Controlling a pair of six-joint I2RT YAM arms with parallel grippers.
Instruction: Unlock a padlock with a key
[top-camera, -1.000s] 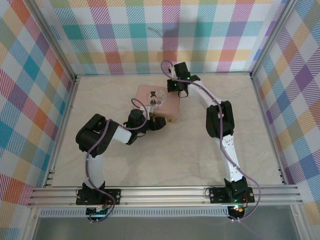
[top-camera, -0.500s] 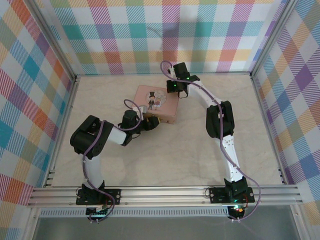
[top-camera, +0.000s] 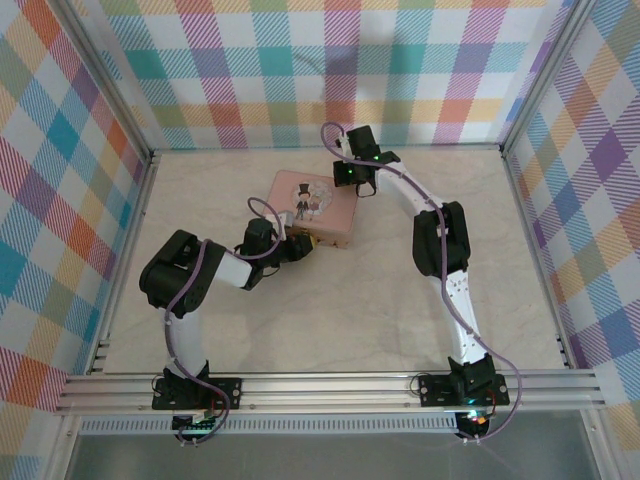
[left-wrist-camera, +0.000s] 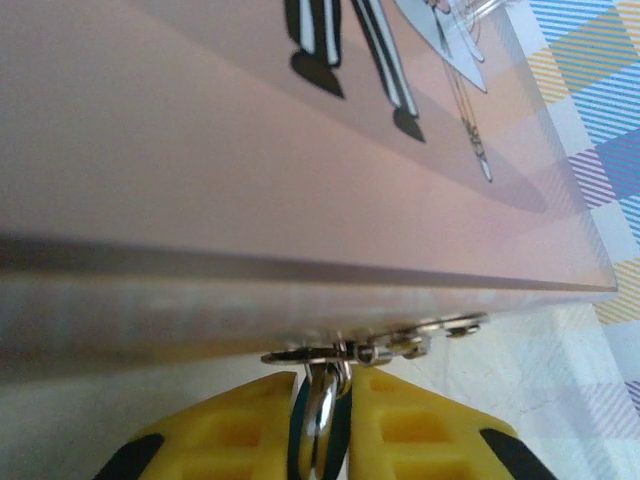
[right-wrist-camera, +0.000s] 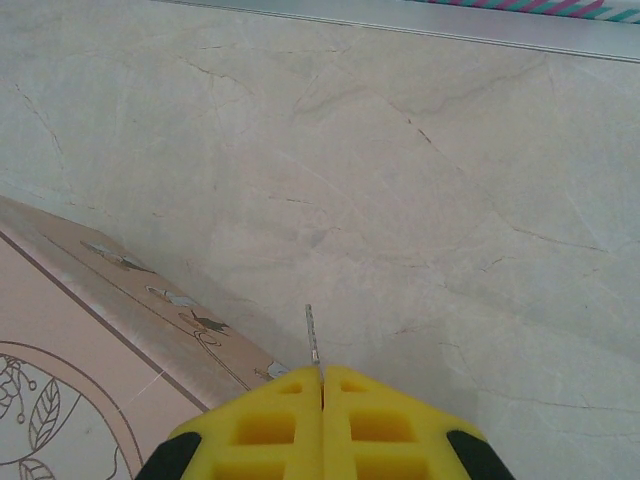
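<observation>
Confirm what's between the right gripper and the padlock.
The pink tin: in the top view the right gripper sits at its far side, and the padlock, pinched by the left gripper, is at its near edge.

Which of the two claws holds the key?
The right claw: the thin silvery key sticks out from between its shut jaws. The left claw grips the padlock at the edge of the pink tin instead.

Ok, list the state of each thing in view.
padlock: hanging from the hasp, no key in it
key: clamped, tip sticking out
pink tin: lid shut
left gripper: shut on the padlock
right gripper: shut on the key
</observation>
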